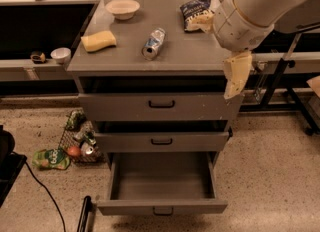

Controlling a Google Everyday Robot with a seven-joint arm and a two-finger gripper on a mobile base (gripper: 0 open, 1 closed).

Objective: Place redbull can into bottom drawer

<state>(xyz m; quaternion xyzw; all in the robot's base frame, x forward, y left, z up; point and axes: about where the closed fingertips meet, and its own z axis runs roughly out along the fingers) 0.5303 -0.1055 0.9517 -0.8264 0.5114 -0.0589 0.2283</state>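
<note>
Slim silver-and-blue redbull can (153, 43) lies sideways on grey desk (200, 53). Grey metal bottom drawer (162, 207) open. Cream end effector (235, 76) at desk's right edge, well apart; open. Step: approach. Next: swing left, grasp can.

You've got the redbull can (153, 43) lying mid cabinet top (200, 53). From the can, the sponge (98, 41) sits at nine o'clock, the bowl (122, 8) at eleven and the chip bag (195, 12) at one, toward the back. Your gripper (236, 76) hangs at four o'clock from the can, at the top's front right corner, well apart from it. Down below, the bottom drawer (162, 207) stands pulled out beneath the two upper drawers (161, 105). A floor basket (80, 138) lies at its ten o'clock.
</note>
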